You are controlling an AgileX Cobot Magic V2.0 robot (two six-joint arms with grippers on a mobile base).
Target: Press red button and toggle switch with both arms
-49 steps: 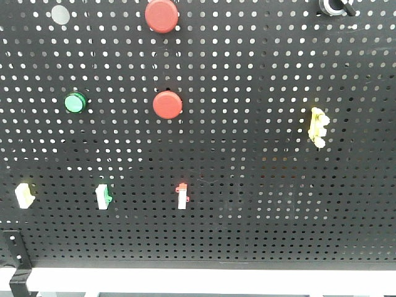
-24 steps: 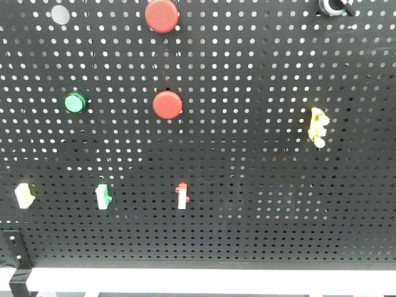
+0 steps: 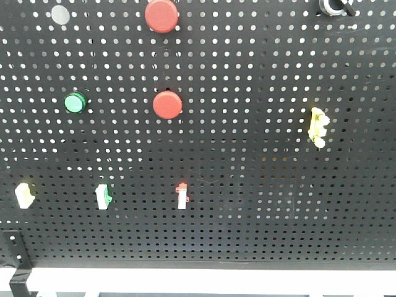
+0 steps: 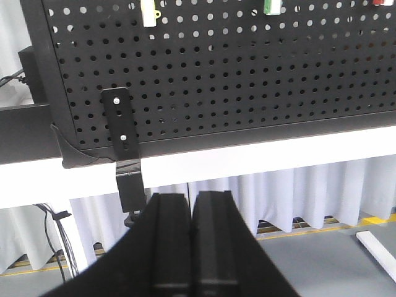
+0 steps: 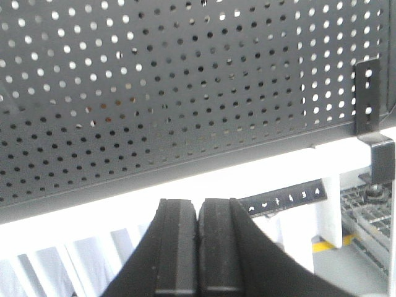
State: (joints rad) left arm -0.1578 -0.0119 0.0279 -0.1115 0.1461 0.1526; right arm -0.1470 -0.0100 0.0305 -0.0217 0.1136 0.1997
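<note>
Nothing on the black pegboard has shifted since the earlier front views: every button and switch sits just where it was, and neither arm shows in the front view.

Two red buttons are mounted on the board, the upper red button near the top edge and the lower red button almost straight below it. A green button sits to the left of the lower one, level with it. Along a lower row stand three small switches: a yellow-tipped switch at far left, a green-tipped switch beside it, and a red-tipped switch below the lower red button (its lever position is too small to tell). A yellow clip-like part is fixed well to the right, and a grey disc sits in the top left corner.

The left gripper has its two dark fingers pressed flat together with nothing between them. It sits below the board's bottom edge, close to a black bracket screwed to the board's lower left corner, well apart from the switches above.

The right gripper is likewise clenched on nothing, fingers touching, and also sits under the board's lower rim, in front of the white rail that carries it.
</note>
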